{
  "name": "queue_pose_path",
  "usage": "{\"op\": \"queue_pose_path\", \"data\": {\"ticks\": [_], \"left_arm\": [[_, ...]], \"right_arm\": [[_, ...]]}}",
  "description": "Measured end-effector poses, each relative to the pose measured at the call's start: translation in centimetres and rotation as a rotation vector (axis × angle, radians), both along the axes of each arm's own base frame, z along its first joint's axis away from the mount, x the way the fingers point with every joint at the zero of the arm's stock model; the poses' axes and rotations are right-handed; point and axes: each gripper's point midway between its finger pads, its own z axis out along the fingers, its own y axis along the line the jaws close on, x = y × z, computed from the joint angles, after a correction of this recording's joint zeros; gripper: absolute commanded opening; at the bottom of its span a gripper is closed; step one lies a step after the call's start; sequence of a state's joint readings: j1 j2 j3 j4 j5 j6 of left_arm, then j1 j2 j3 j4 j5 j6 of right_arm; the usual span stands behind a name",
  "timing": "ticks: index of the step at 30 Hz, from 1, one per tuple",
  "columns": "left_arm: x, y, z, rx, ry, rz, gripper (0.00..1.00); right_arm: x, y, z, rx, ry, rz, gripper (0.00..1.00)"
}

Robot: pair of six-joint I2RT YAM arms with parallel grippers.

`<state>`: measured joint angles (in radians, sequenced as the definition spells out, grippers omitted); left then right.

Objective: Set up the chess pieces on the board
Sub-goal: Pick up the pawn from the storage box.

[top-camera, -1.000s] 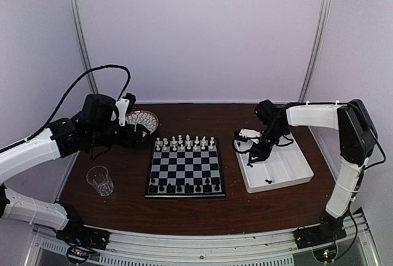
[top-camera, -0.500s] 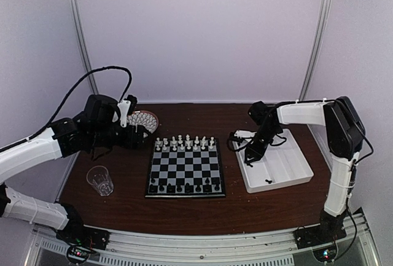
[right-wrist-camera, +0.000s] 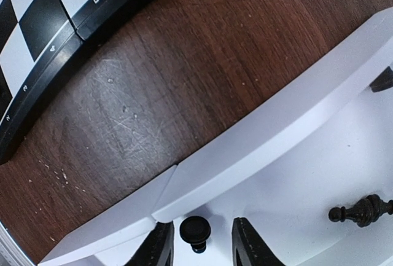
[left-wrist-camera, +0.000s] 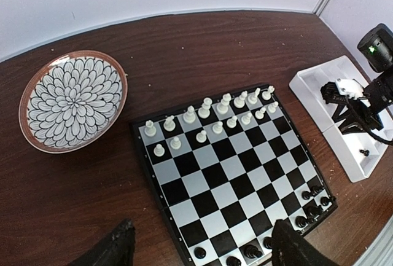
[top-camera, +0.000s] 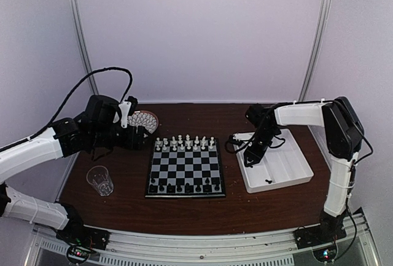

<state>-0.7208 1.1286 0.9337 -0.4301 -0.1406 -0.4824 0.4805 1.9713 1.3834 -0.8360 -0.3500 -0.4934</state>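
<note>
Tray [top-camera: 288, 164]: your right jaws stand apart around a black pawn [right-wrist-camera: 195, 232] inside, not pinching; another black piece [right-wrist-camera: 362, 212] lies nearby | Left jaws: spread wide left of the board [left-wrist-camera: 227, 168]

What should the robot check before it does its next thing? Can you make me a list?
1. Black piece sits between the right hand's fingers: ok.
2. Piece really gripped: no; small gaps show on both sides of it.
3. Way from the white tray to the board: ok, only bare table between them.
4. Empty squares in front of the black back row: ok.
5. Left hand out of the way: ok, open, holding nothing, left of the board.
</note>
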Motion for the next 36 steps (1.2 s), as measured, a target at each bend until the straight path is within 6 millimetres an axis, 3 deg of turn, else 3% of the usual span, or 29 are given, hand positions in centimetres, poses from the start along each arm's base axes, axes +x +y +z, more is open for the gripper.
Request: {"op": "queue_pose_path", "data": {"ticks": [15, 21, 26, 28, 31, 36], "left_arm": [[-0.1, -0.2, -0.1, -0.017, 0.015, -0.001, 0.76], [-0.2, -0.4, -0.2, -0.024, 0.023, -0.009, 0.73], [-0.1, -1.4, -1.1, -0.032, 0.054, -0.032, 0.69], [0.1, -2.3, -1.7, -0.043, 0.066, -0.048, 0.68], [0.2, -4.9, -2.2, -0.06, 0.064, -0.095, 0.68], [-0.2, -12.7, -0.2, -0.142, -0.086, -0.234, 0.65]], "right_arm": [[-0.1, -0.3, -0.6, -0.027, 0.015, -0.015, 0.27], [-0.1, -0.3, -0.7, -0.029, 0.025, -0.039, 0.17], [-0.3, -0.4, -0.1, -0.023, 0.032, -0.073, 0.16], [-0.3, -0.3, 1.2, 0.002, 0.028, -0.093, 0.16], [0.1, 0.5, 5.1, 0.109, 0.003, -0.13, 0.16], [1.4, 3.5, 16.1, 0.458, -0.049, -0.203, 0.17]]}}
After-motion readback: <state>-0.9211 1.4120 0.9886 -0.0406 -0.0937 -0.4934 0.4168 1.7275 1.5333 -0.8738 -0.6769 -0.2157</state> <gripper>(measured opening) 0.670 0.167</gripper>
